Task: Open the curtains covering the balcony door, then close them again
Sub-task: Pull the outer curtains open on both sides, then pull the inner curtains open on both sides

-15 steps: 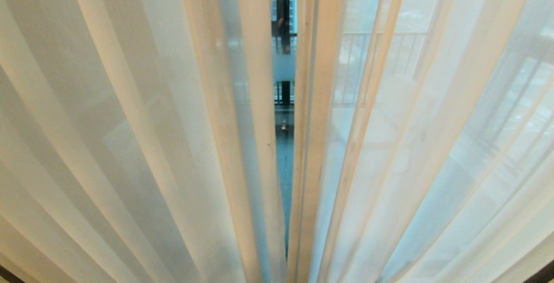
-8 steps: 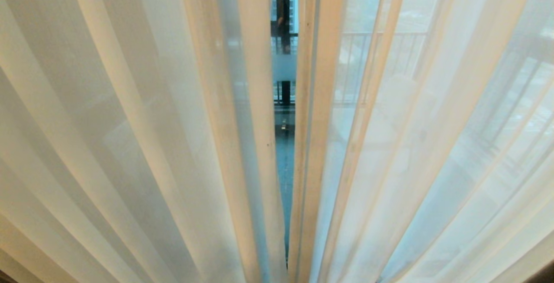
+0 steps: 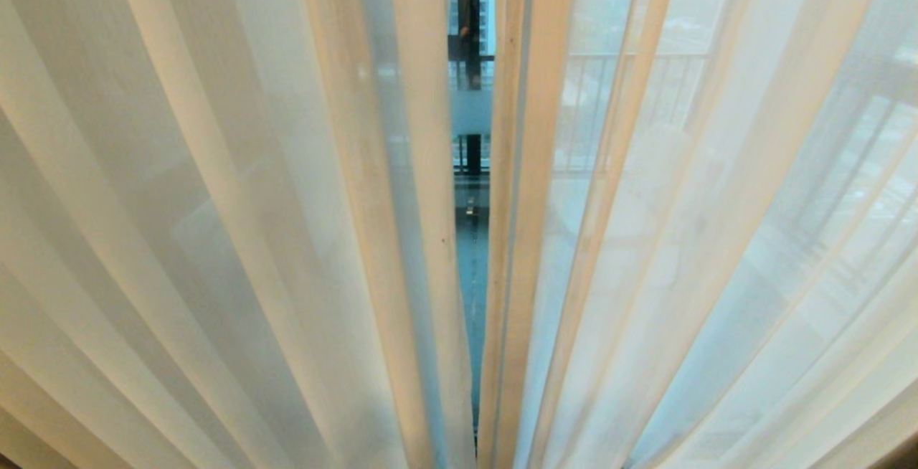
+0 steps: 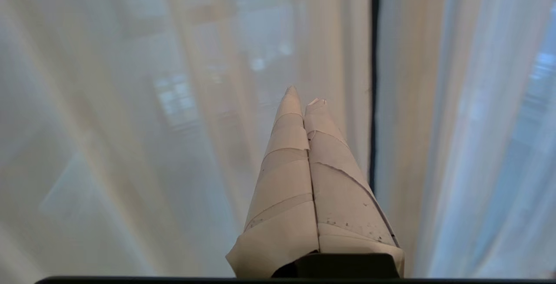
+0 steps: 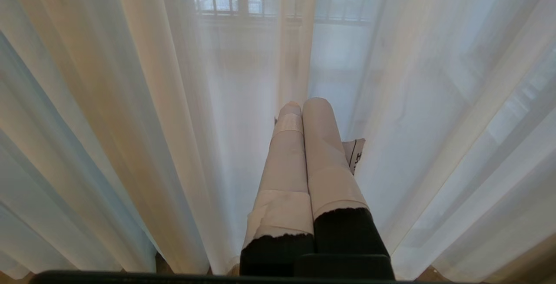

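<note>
Sheer curtains drawn almost shut, both hands pressed closed in front of them.

The white sheer curtains [image 3: 237,225] hang in long pleats across the whole head view, parted only by a narrow slit down the middle where the glass balcony door [image 3: 472,268] and the dark railing [image 3: 631,60] outside show through. The left hand [image 4: 302,95] points at the folds just beside that slit, its taped fingers [image 4: 286,175] tight together and gripping nothing. The right hand [image 5: 304,104] faces the sheers lower down, likewise fully closed and empty.
</note>
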